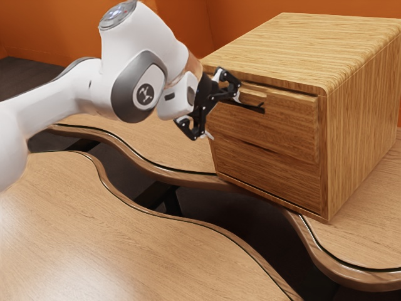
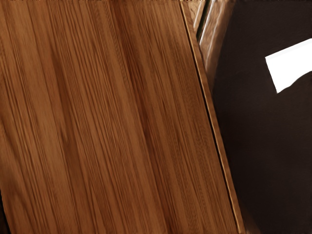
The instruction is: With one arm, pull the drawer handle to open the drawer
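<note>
A light wooden cabinet [image 1: 351, 106] with two stacked drawers stands on the table at the exterior view's right. The top drawer [image 1: 276, 125] carries a short light wooden handle [image 1: 252, 108] at its upper front. This drawer's front sits slightly proud of the lower drawer [image 1: 263, 169], with a pale strip showing along its top edge. My black gripper [image 1: 221, 100] is at the handle's left end, by the cabinet's front left corner, and its fingers are spread wide open. In the wrist view, wood grain of the drawer front [image 2: 107, 126] lies close under my hand.
The cabinet rests on a curved wooden table [image 1: 369, 232] with a dark rim. A second wavy-edged tabletop [image 1: 94, 238] lies in the foreground, separated by a dark gap [image 1: 163, 194]. Orange walls stand behind. Dark floor [image 2: 263, 146] shows beside the cabinet's edge in the wrist view.
</note>
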Available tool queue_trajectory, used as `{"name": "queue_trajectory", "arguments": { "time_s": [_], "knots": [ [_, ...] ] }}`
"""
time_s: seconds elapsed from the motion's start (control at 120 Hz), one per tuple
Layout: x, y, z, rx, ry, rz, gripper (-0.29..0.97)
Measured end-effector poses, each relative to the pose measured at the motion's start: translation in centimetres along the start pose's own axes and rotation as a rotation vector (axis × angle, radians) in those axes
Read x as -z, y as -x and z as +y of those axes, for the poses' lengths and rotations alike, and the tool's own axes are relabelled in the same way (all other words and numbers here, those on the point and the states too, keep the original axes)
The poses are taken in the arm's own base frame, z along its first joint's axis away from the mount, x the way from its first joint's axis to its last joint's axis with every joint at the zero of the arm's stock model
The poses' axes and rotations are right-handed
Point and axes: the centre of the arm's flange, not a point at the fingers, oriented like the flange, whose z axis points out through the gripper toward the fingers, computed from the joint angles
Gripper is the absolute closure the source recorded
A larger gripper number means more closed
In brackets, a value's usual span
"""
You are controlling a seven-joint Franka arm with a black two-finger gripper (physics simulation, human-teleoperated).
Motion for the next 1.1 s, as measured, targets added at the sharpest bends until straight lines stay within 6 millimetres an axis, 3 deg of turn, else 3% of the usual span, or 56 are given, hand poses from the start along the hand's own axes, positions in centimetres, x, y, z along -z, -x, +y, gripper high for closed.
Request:
{"name": "queue_trajectory", "arguments": {
  "time_s": [0.625,0.767,0.933,1.1],
  "knots": [
    [4.1,-2.1,6.6,-0.084,-0.002,0.060,-0.02],
    [5.3,-2.9,8.2,-0.110,-0.002,0.068,0.02],
    [6.2,-1.9,10.8,-0.113,0.007,0.059,0.00],
    [7.0,-2.3,13.0,-0.127,0.006,0.070,0.00]
  ]
}}
